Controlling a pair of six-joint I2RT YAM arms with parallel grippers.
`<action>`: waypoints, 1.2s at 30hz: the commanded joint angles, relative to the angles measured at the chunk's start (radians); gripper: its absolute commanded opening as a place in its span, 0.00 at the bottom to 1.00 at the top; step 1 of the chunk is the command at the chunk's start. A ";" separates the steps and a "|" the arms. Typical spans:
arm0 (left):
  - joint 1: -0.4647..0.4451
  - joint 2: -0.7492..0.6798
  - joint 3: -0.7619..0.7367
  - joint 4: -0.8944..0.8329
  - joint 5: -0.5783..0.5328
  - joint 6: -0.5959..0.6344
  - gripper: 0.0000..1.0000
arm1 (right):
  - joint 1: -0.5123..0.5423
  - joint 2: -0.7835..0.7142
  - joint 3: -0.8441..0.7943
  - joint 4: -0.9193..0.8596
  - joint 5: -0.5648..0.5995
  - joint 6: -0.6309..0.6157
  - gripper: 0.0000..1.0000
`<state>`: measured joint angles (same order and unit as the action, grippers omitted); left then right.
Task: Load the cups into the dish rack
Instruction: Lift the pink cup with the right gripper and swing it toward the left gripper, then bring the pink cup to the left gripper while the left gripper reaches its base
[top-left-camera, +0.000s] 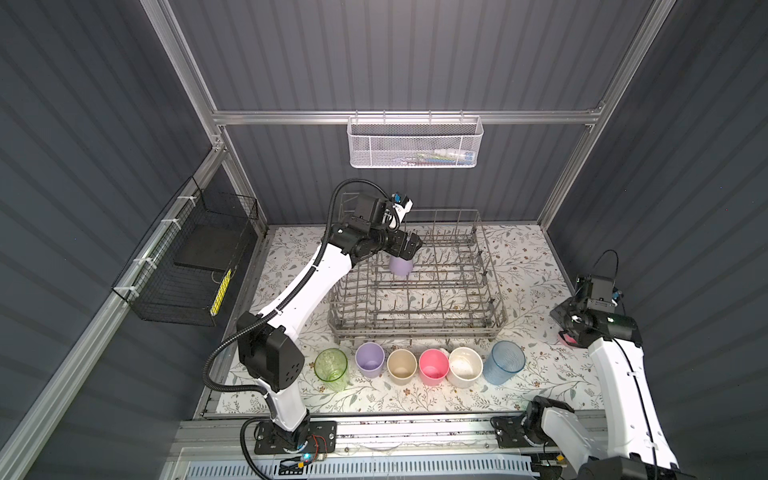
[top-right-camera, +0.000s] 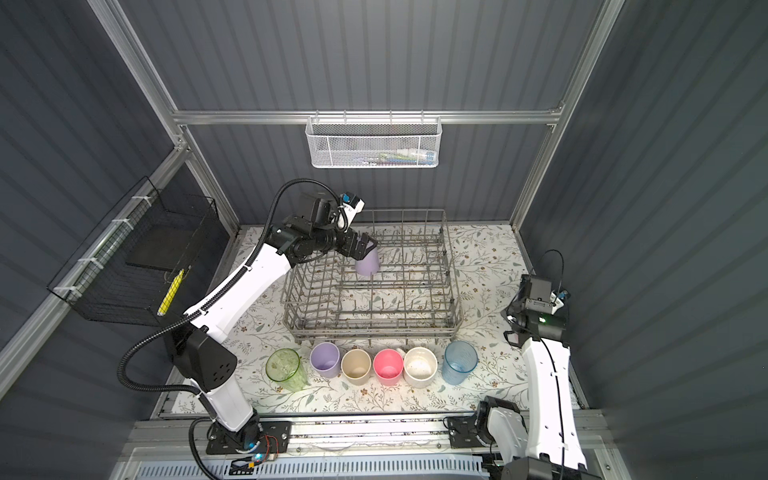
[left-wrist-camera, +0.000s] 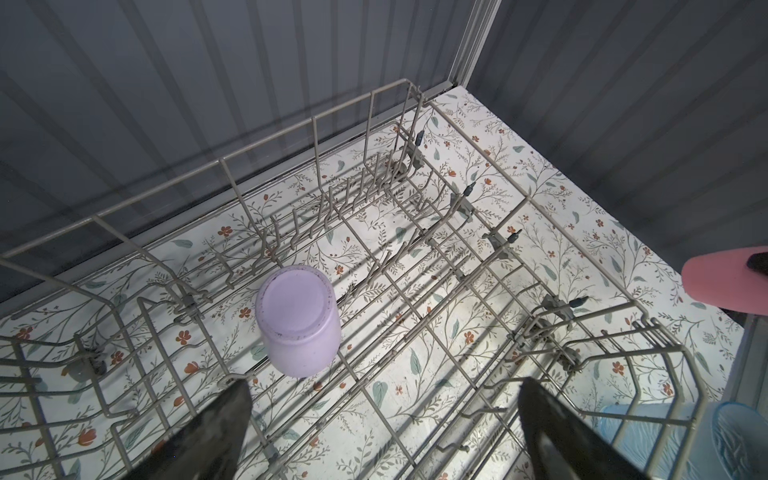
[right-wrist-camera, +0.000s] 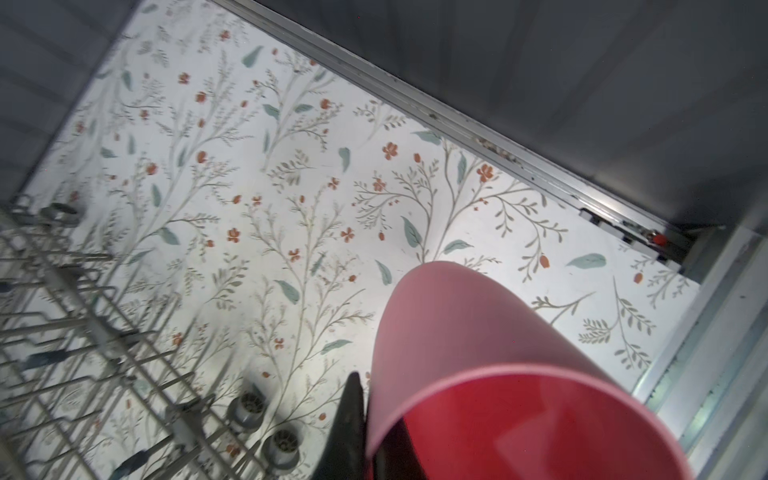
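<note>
one lilac cup loaded, one pink cup in the right claw

reference: the dish rack (top-left-camera: 415, 328), which sits on the floral table (top-left-camera: 536, 266)

left gripper (top-right-camera: 362, 247): hangs over the rack's back left part, jaws spread wide, nothing between them. in the left wrist view the two dark fingers (left-wrist-camera: 216, 428) frame bare wire and the lilac cup beyond their tips. the inverted lilac cup (left-wrist-camera: 297, 320) stands inside the rack under the claw, base up, leaning a little among the tines, apart from both fingers

right gripper (right-wrist-camera: 370, 432): outside the rack, off its right wall near the front corner. jaws are closed on the rim wall of the held pink cup (right-wrist-camera: 478, 353), one finger outside the wall and the other showing dark inside the mouth. the cup lies sideways in the grip, mouth toward the wrist camera. it is held clear of the table. in both top views only a sliver of pink shows under the wrist

row just outside the rack's front wall, all upright with mouths up, from the rack's left corner to its right: green cup (top-left-camera: 331, 369), upright lilac cup (top-left-camera: 370, 359), beige cup (top-left-camera: 401, 369), upright pink cup (top-left-camera: 434, 367), cream cup (top-left-camera: 465, 366) (the wider one), blue cup (top-left-camera: 503, 361). beige, pink and cream stand close together; green and blue stand a little apart at the ends
</note>
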<state>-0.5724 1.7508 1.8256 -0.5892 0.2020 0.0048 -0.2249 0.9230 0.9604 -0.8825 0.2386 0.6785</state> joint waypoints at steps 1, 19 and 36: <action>0.006 -0.054 -0.023 0.030 0.038 -0.025 1.00 | 0.056 -0.030 0.087 -0.068 0.003 -0.012 0.00; 0.006 -0.041 -0.074 0.221 0.245 -0.186 1.00 | 0.206 -0.109 0.245 0.167 -0.561 -0.066 0.00; 0.006 0.008 -0.127 0.393 0.497 -0.252 1.00 | 0.304 0.047 0.088 0.861 -1.128 0.181 0.00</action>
<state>-0.5724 1.7401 1.6981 -0.2512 0.6132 -0.2138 0.0647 0.9474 1.0683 -0.2146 -0.7727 0.7849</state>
